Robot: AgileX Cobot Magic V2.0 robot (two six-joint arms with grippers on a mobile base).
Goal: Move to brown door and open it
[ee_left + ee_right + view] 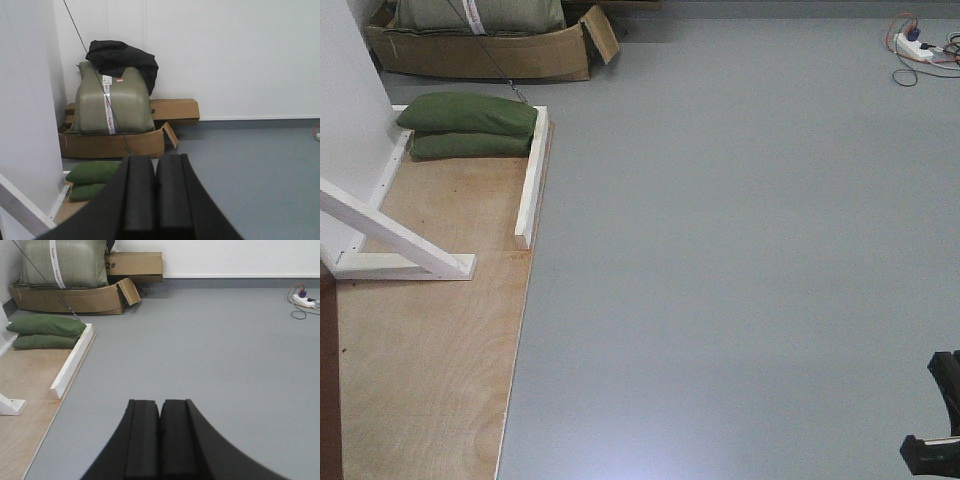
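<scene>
A narrow reddish-brown strip [328, 400] at the lower left edge of the front view may be the brown door's edge; its handle and panels are out of view. My left gripper [155, 161] is shut with nothing held, its black pads pressed together, and points toward the back corner with the sack and box. My right gripper [160, 404] is also shut and empty, held over the grey floor. A black piece of the right arm [935, 425] shows at the lower right of the front view.
A white wall panel [345, 100] with a slanted white brace [390, 235] stands on a plywood base [430, 350] at left. Green sandbags [470, 125] lie by a white rail [532, 180]. Behind them is a cardboard box [480, 55]. A power strip [915, 42] lies far right.
</scene>
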